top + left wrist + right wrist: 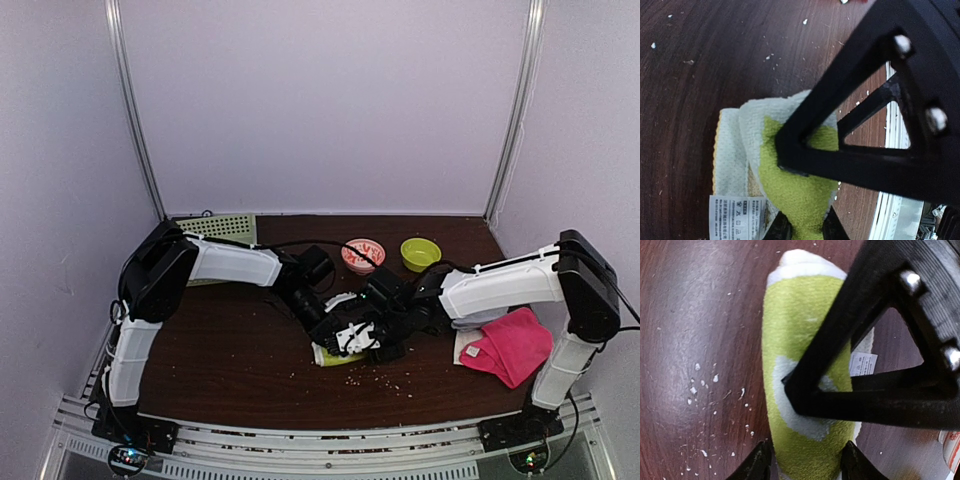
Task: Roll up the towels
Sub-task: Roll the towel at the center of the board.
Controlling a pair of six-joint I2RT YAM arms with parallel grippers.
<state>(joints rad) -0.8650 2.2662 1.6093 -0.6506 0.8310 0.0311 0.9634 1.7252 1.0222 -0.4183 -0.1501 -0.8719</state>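
The yellow towel (328, 357) lies at the table's middle, partly rolled, yellow-green with pale patches and a white label (737, 215). Both grippers meet over it. My left gripper (805, 229) is shut on a bunched end of the towel (795, 190). My right gripper (807, 466) straddles the rolled part (795, 315), a finger pressed against each side. Each wrist view is crossed by the other gripper's black frame. In the top view the left gripper (335, 335) and right gripper (385, 337) nearly touch. A bright pink towel (510, 345) lies crumpled at the right.
A green plastic basket (222, 230) sits at the back left. A red-and-white bowl (363, 255) and a green bowl (420, 252) stand at the back centre. White crumbs (715, 390) dot the dark wood table (220, 350). A metal rail (330, 440) runs along the near edge.
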